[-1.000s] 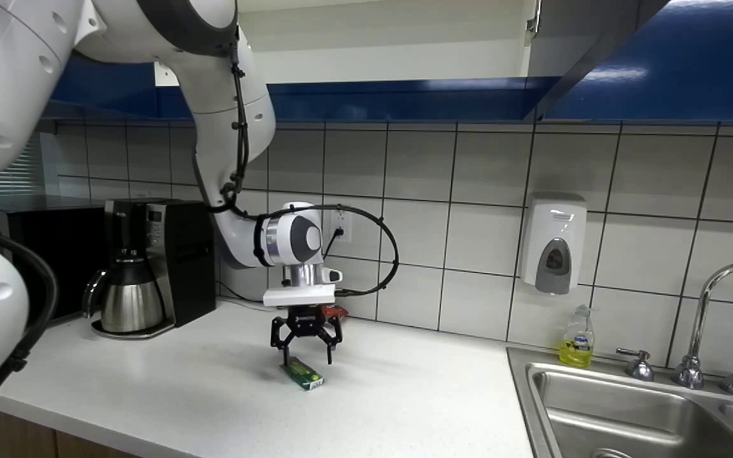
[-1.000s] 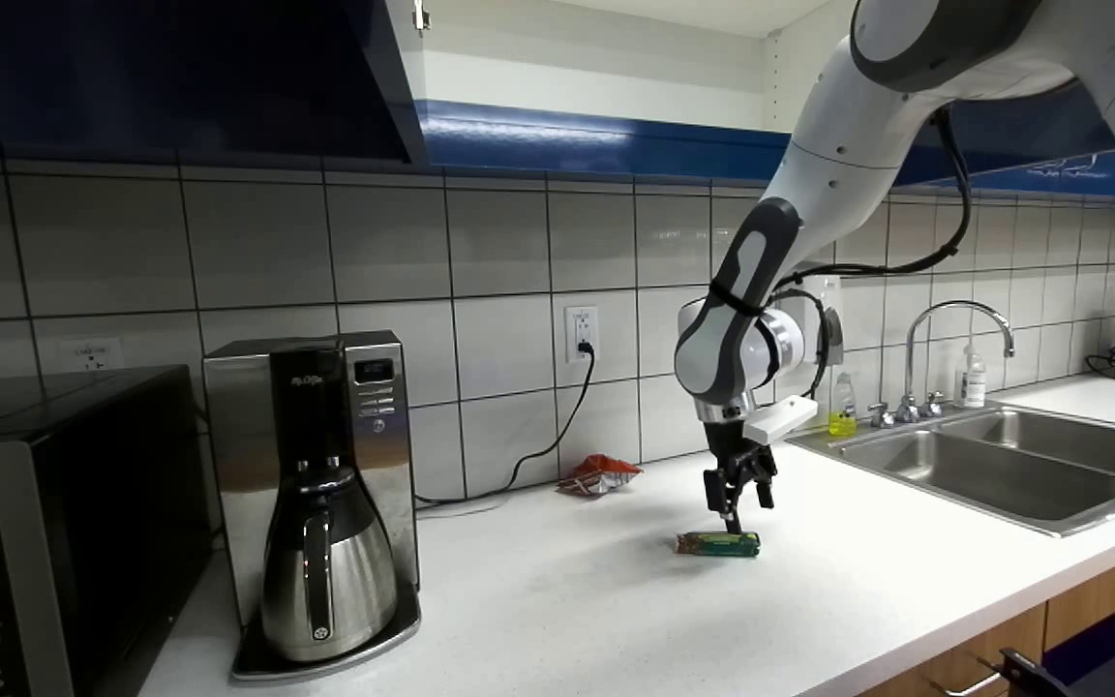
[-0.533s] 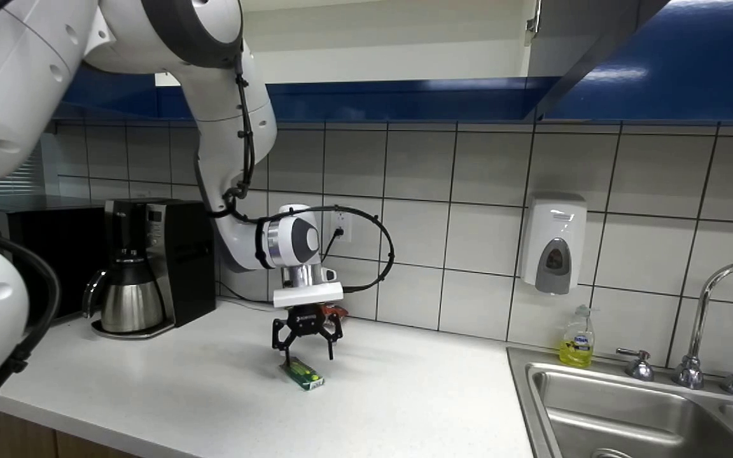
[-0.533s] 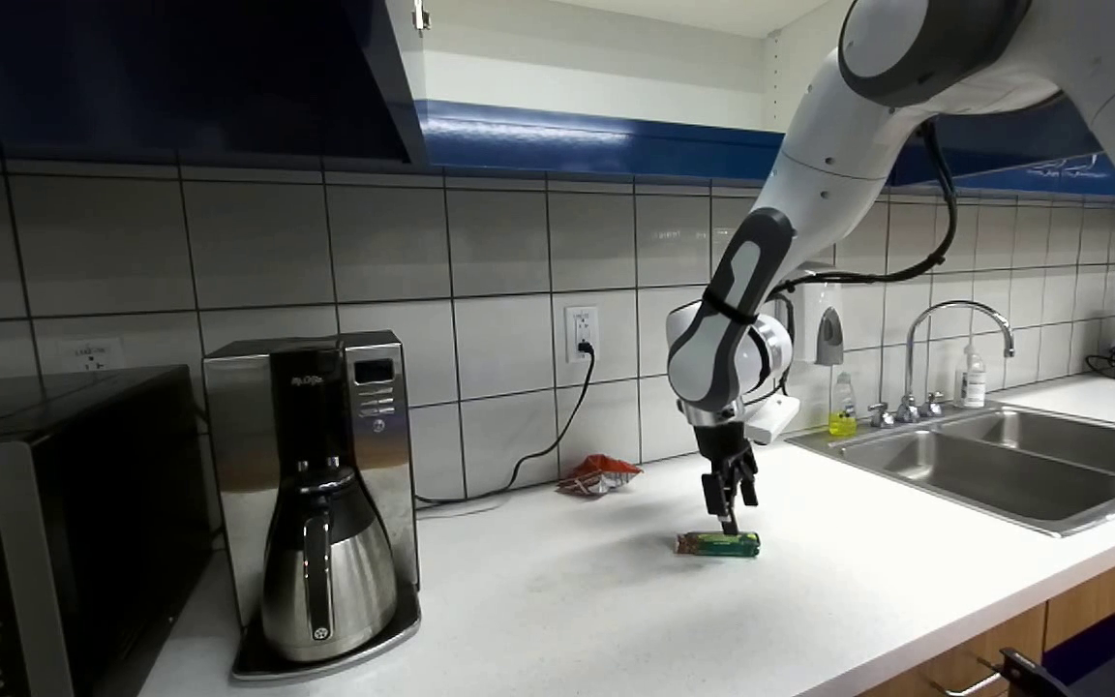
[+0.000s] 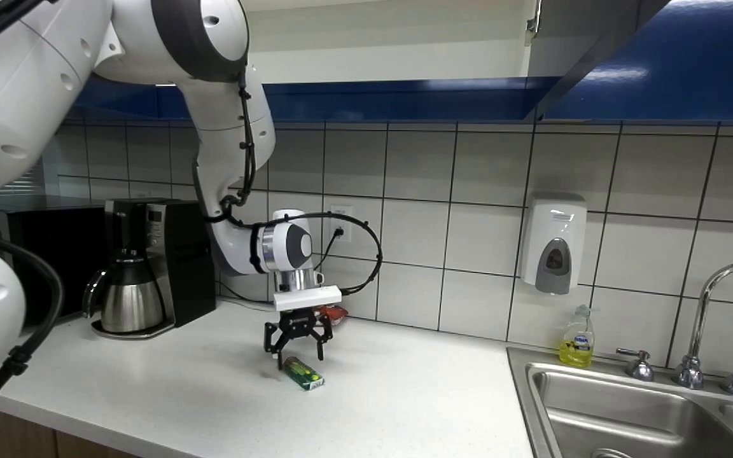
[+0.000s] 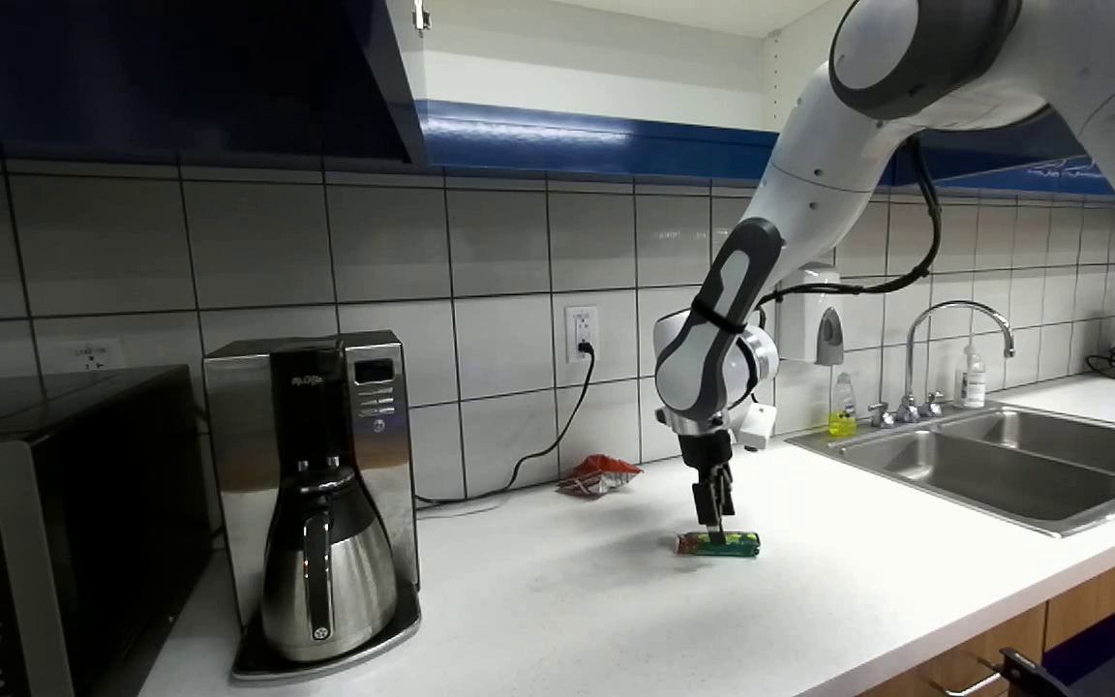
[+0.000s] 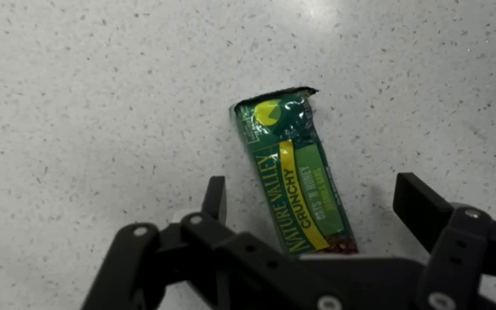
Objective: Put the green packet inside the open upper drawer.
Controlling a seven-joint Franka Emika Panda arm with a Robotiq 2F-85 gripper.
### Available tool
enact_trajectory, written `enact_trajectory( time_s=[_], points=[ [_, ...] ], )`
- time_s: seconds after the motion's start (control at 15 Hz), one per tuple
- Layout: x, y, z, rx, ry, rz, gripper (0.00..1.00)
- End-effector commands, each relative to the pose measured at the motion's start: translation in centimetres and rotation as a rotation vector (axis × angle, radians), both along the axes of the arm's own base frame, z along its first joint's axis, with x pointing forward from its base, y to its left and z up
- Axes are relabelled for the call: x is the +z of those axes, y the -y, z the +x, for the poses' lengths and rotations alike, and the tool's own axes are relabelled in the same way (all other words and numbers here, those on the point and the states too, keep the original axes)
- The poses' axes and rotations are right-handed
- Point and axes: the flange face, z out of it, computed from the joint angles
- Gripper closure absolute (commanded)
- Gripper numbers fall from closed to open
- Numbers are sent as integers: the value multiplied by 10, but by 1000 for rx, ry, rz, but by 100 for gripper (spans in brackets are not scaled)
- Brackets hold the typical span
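Note:
The green packet [image 5: 303, 374] lies flat on the counter in both exterior views, and it also shows here [image 6: 727, 545]. In the wrist view the packet [image 7: 293, 172] lies at a slant between the fingers, apart from both; its lower end is hidden by the gripper. My gripper [image 7: 310, 187] is open and empty. In the exterior views the gripper [image 5: 300, 360] points down just over the packet's far end, one finger in front of the packet [image 6: 715, 534]. The open upper drawer [image 5: 404, 60] is the overhead compartment with white interior and blue lower edge [image 6: 596, 137]; my arm hides part of it.
A coffee maker [image 6: 306, 484] and a black microwave [image 6: 64, 484] stand on the counter. A red wrapper [image 6: 599, 475] lies by the wall near a plugged-in cord [image 6: 557, 440]. A sink [image 5: 614, 407] and dish soap [image 5: 576, 340] stand beyond. A raised cabinet door [image 5: 653, 70] hangs overhead.
My gripper has moved slightly down and to the left in the second exterior view and has turned a little. It stays open. The green packet has not moved.

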Motion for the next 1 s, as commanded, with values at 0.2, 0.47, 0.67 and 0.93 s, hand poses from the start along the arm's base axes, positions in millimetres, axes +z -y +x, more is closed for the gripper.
enact_trajectory(
  time_s=[0.2,0.47,0.67,0.93],
  points=[
    [-8,2,2,76,-11,20,0],
    [-12,2,2,89,-19,17,0],
    [-15,2,2,89,-24,15,0],
    [-17,3,2,87,-28,14,26]
  ],
)
